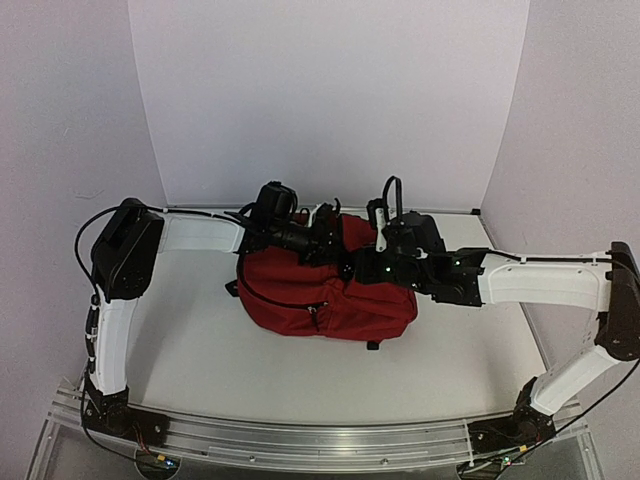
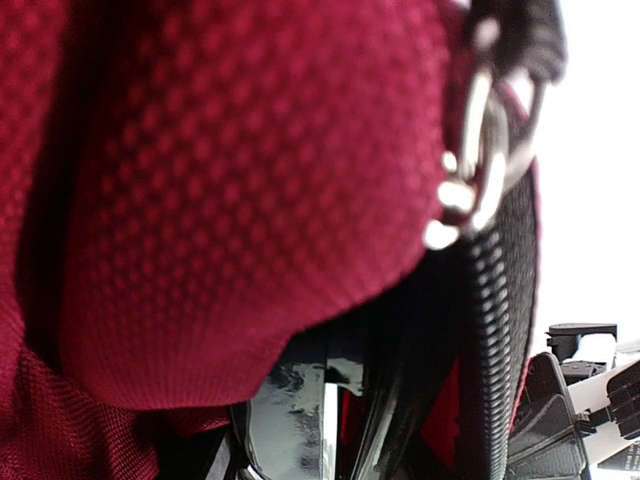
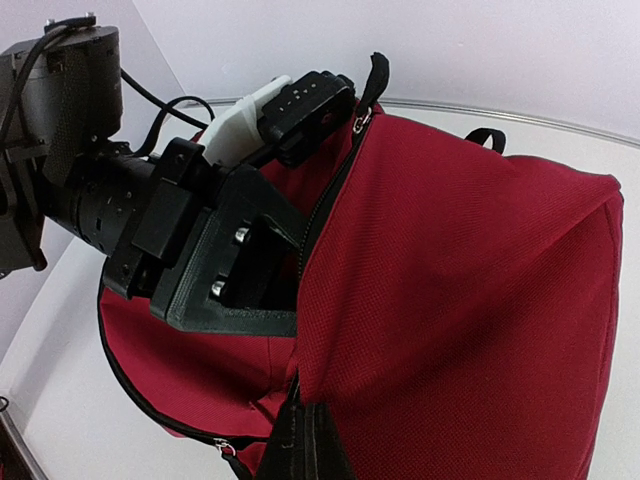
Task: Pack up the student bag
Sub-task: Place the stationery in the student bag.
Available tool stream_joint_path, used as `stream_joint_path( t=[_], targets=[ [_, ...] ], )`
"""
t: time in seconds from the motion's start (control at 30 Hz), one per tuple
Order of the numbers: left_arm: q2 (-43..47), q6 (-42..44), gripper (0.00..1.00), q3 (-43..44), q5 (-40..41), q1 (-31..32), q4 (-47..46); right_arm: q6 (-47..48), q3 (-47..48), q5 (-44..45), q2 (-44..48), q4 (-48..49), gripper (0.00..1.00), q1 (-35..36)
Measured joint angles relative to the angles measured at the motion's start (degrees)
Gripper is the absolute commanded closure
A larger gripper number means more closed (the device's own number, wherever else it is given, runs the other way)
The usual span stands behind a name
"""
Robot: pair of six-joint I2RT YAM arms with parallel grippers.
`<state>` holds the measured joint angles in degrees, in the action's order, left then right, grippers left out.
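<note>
The dark red student bag (image 1: 330,295) lies in the middle of the table with its top zipper open. My left gripper (image 1: 322,240) reaches into the opening from the left. In the left wrist view its glossy jaws (image 2: 330,420) stand partly open under a fold of the bag's red cloth (image 2: 230,200), beside black webbing. My right gripper (image 1: 350,272) comes from the right. In the right wrist view it (image 3: 305,415) is shut on the bag's cloth (image 3: 470,300) at the edge of the opening, just below the left gripper's black head (image 3: 225,265).
The white table (image 1: 200,350) is walled by a white backdrop behind and lilac walls at both sides. Metal zipper pulls (image 2: 470,190) hang close to the left wrist camera. A black carry loop (image 1: 388,190) stands up at the bag's top.
</note>
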<state>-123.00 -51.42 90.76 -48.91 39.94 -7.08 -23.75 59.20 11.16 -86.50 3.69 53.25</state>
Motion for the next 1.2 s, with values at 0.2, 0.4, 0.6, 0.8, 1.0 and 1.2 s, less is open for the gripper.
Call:
stream_joint_path(
  t=[0.2,0.4,0.6,0.8,1.0,1.2],
  targets=[
    [-0.4,-0.1,0.9,0.0,1.9,0.0,-2.0,-2.4,0.1,-0.3,-0.5,1.1,1.0,-0.1],
    [-1.5,-2.6,0.69,0.0,1.9,0.0,-5.2,-4.4,0.2,0.3,-1.7,2.3,1.0,-0.2],
    [-1.6,-2.4,0.44,-0.1,1.9,0.0,-5.6,-5.5,0.3,0.7,-1.7,2.3,1.0,-0.2],
    [2.9,3.8,0.33,-2.2,8.9,-0.7,-1.4,-6.3,0.3,-0.2,-1.7,2.7,1.0,0.3],
    [6.0,8.8,0.4,-2.5,13.9,-1.3,4.7,-6.3,0.3,-0.9,-1.7,2.7,1.0,0.8],
    [6.9,9.7,0.6,-4.1,14.4,-1.3,5.6,-6.3,0.3,-1.7,-1.7,2.7,1.0,0.9]
  ],
)
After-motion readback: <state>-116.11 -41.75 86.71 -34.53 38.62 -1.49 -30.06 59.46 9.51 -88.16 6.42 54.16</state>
